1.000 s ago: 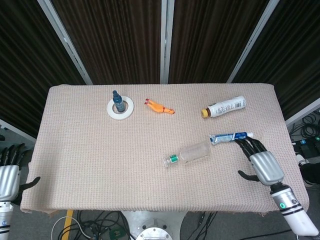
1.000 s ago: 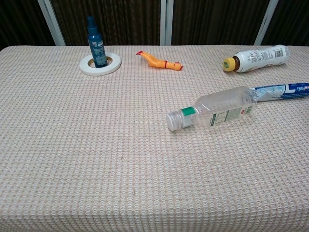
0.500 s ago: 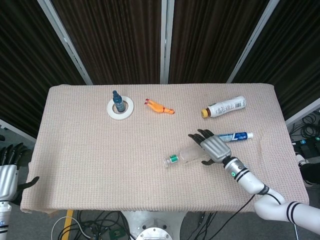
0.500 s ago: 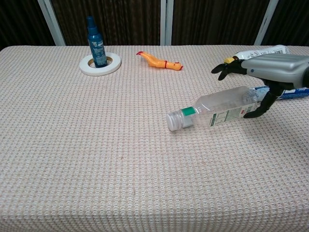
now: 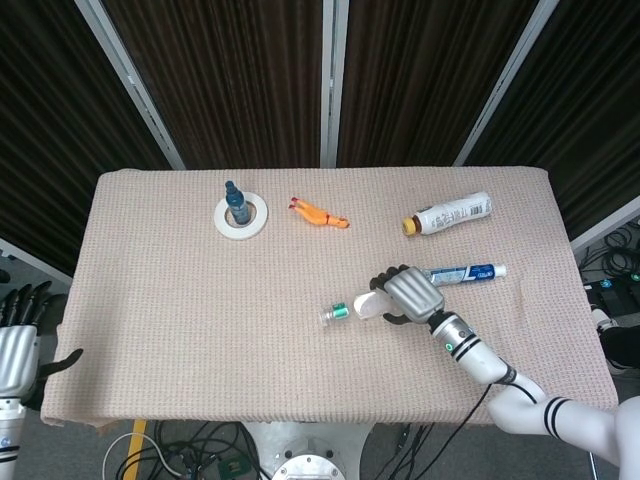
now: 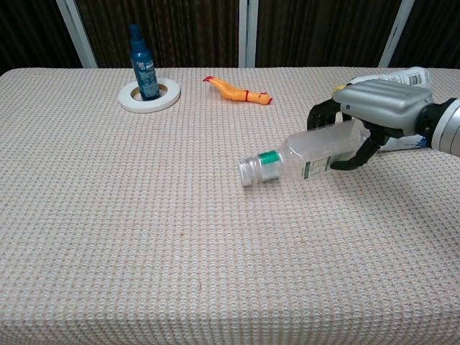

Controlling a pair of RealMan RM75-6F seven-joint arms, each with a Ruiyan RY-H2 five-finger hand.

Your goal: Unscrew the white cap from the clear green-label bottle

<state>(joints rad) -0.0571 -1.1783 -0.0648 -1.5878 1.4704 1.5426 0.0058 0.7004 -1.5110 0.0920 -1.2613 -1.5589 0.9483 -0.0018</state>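
- The right robot hand [image 6: 374,108] wraps its fingers around the base end of the clear green-label bottle [image 6: 305,158], holding it tilted above the worktop [image 6: 144,230].
- The white cap [image 6: 249,172] is on, pointing left and slightly down.
- Just behind the right robot hand lies a toothpaste tube [image 5: 465,273].
- The left robot hand [image 5: 18,340] hangs off the worktop's left edge, fingers apart and holding nothing.

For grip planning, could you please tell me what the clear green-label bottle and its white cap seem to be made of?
Clear green-label bottle: likely thin glossy plastic, since the cloth shows through its wall. White cap: probably matte plastic, pale and opaque; too small to confirm.
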